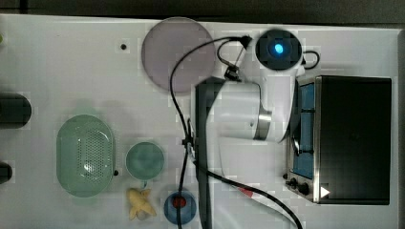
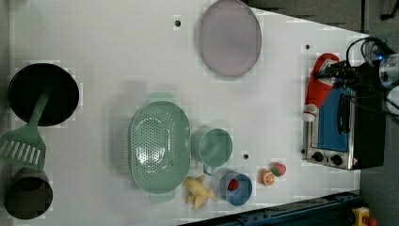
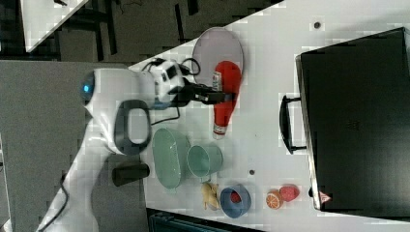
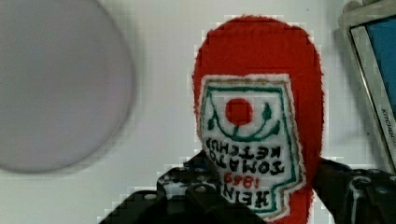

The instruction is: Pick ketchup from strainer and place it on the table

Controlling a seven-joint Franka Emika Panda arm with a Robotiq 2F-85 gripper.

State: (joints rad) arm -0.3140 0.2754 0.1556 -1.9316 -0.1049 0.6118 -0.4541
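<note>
Right view, L to R: we see the arm reaching across w/ wrist pointing down, tool (image 3: 227,98) clamped on the ketchup (image 3: 226,99) mid-body. Bottle lies lengthwise, cap toward the green cup (image 3: 204,161), btwn the lilac plate (image 3: 212,48) and the oven (image 3: 355,121), over the counter (image 3: 270,72). Strainer (image 3: 170,157) sits well apart, nothing in it.
</note>
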